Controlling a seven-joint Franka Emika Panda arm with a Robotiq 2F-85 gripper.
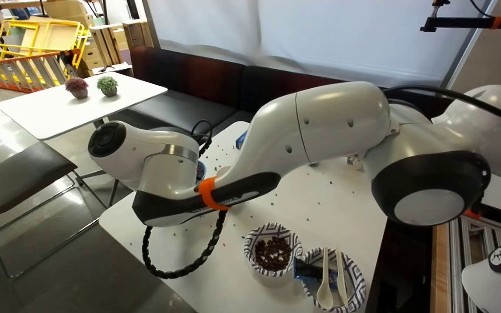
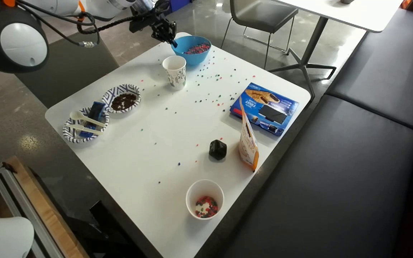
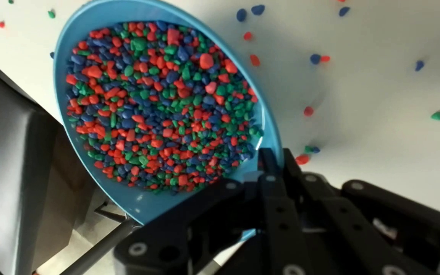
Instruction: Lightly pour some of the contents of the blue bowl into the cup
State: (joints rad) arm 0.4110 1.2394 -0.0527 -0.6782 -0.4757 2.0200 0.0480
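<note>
The blue bowl stands near the table's far corner in an exterior view. It holds many small red, green and blue bits. In the wrist view the bowl shows its rim running between my two fingertips. My gripper is shut on that rim, one finger inside and one outside. The gripper also shows at the bowl's left side in an exterior view. I cannot tell whether the bowl touches the table. The pale cup with dark markings stands upright just beside the bowl.
A plain white cup holds some bits. Two patterned bowls stand together, one with dark filling, one with cutlery and a packet. A blue box, a pouch and a black faceted object stand along one edge. Loose bits lie scattered.
</note>
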